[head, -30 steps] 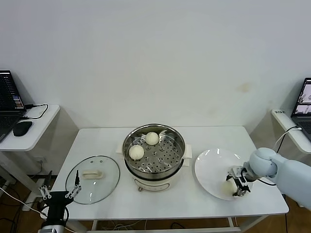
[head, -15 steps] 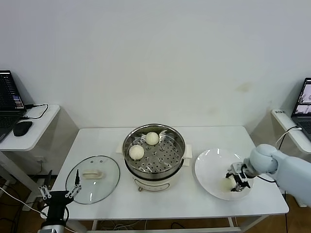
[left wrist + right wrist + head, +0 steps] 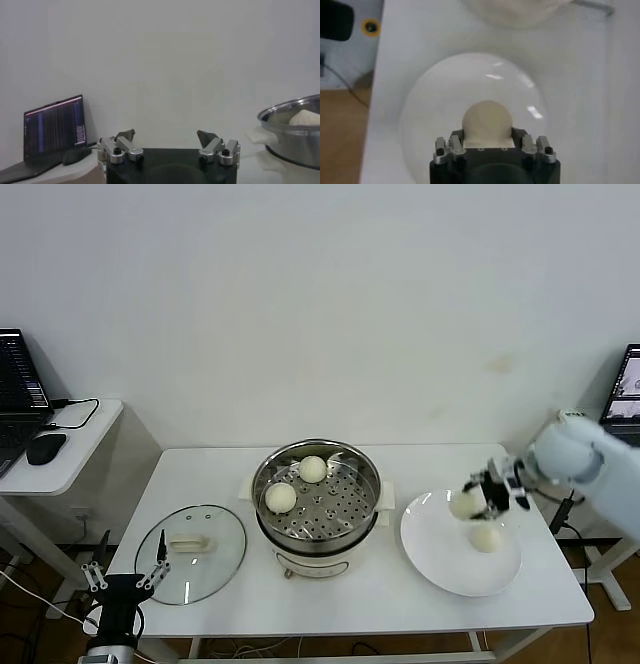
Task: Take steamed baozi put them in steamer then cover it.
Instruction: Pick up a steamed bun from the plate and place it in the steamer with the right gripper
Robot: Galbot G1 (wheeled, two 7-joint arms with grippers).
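Observation:
The steamer (image 3: 368,489) stands mid-table on its white cooker base and holds two baozi (image 3: 313,469), (image 3: 281,497). My right gripper (image 3: 475,498) is shut on a third baozi (image 3: 463,505) and holds it above the white plate (image 3: 440,564). A fourth baozi (image 3: 485,537) lies on the plate. In the right wrist view the held baozi (image 3: 487,120) sits between the fingers over the plate (image 3: 425,115). The glass cover (image 3: 215,569) lies flat on the table left of the steamer. My left gripper (image 3: 125,579) is open and parked near the table's front left corner.
A side table with a laptop and a mouse (image 3: 45,448) stands at far left. Another laptop (image 3: 628,389) is at far right. In the left wrist view the steamer's rim (image 3: 292,107) and the left laptop (image 3: 52,127) show.
My right gripper closed on a baozi on the plate and lifted it up and toward the steamer. One baozi stays on the plate. The left arm has not moved.

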